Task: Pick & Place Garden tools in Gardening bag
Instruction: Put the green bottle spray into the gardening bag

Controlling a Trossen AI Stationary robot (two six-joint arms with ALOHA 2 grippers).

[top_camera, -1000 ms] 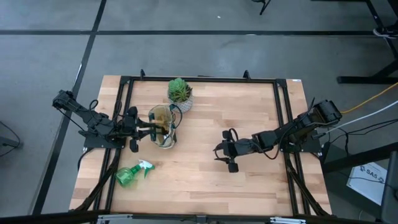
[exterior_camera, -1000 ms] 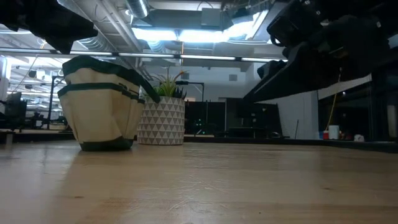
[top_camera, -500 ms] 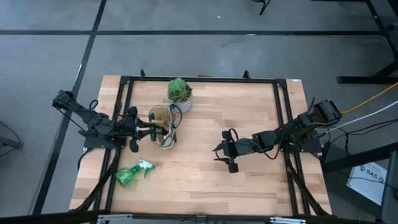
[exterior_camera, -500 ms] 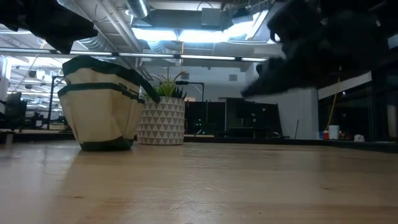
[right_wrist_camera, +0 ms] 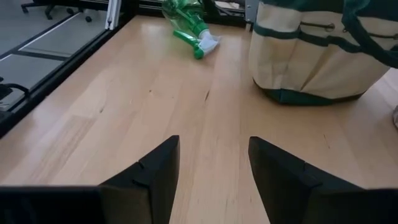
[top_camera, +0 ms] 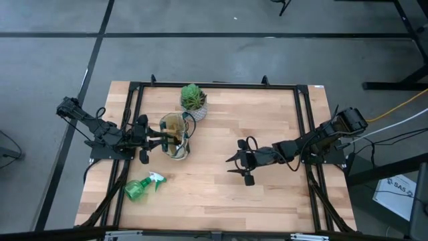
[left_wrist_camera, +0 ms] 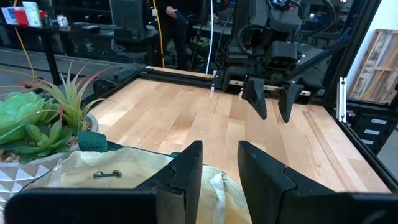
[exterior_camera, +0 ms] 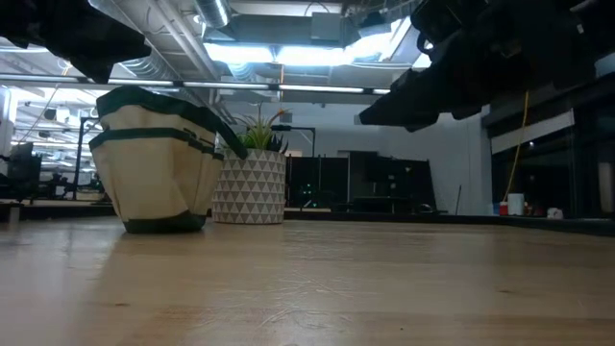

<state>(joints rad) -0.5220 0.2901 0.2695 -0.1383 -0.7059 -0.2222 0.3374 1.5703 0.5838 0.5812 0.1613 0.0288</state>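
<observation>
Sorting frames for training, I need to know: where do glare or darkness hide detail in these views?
Low view: ceiling lights glare, and the arm overhead is a dark silhouette. Left wrist view: the room behind is dim. High view: evenly lit, the spray bottle clear. Right wrist view: the gardening bag clear.

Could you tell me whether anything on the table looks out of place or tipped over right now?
Only the green spray bottle: it lies on its side near the table's front left edge, outside the gardening bag. The bag and potted plant stand upright.

You get even overhead light on the tabletop (top_camera: 267, 134), with soft shadows. In the low view, ceiling lights (exterior_camera: 288, 53) glare, the arms read as silhouettes, and the near wood blurs.
</observation>
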